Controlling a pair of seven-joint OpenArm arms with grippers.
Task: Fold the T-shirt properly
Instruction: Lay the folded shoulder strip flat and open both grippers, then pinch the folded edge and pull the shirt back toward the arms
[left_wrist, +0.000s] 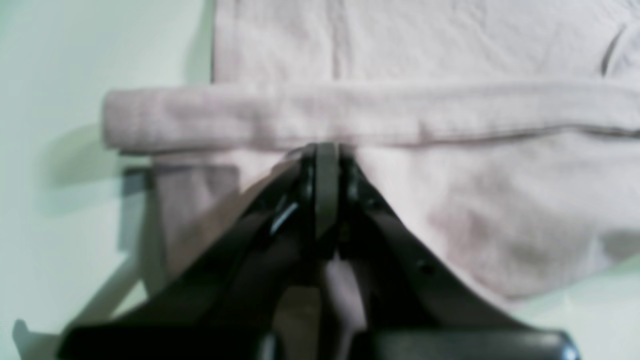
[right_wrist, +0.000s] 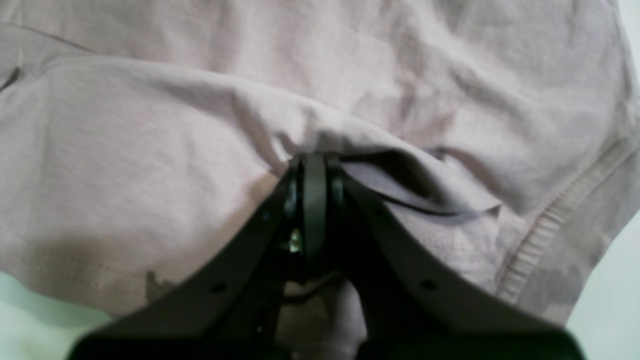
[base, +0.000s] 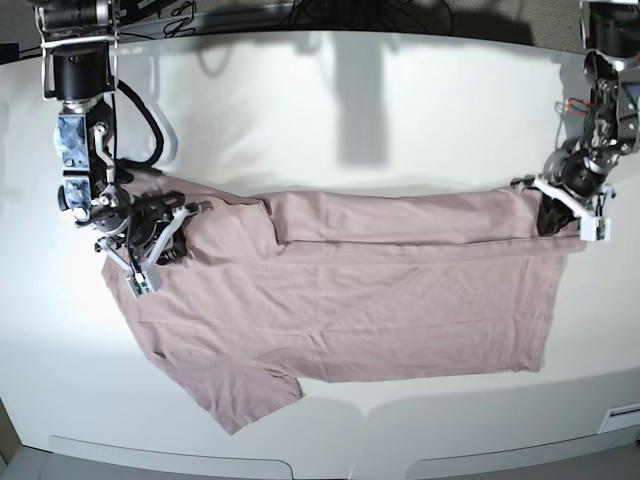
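T-shirt (base: 350, 290) lying spread across white desk (base: 330, 100), far long edge turned over toward the middle | left gripper (base: 562, 213) fingers pinching hem-end fold closed | right gripper (base: 150, 240) fingers clamping shoulder-end cloth | risk: uneven pulling skewing the fold; thin pinch slipping, fold dropping.

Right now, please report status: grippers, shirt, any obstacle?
Left gripper shut on T-shirt hem end. Right gripper shut on shoulder end. Far edge folded over along the length; near sleeve still out. No obstacle visible.
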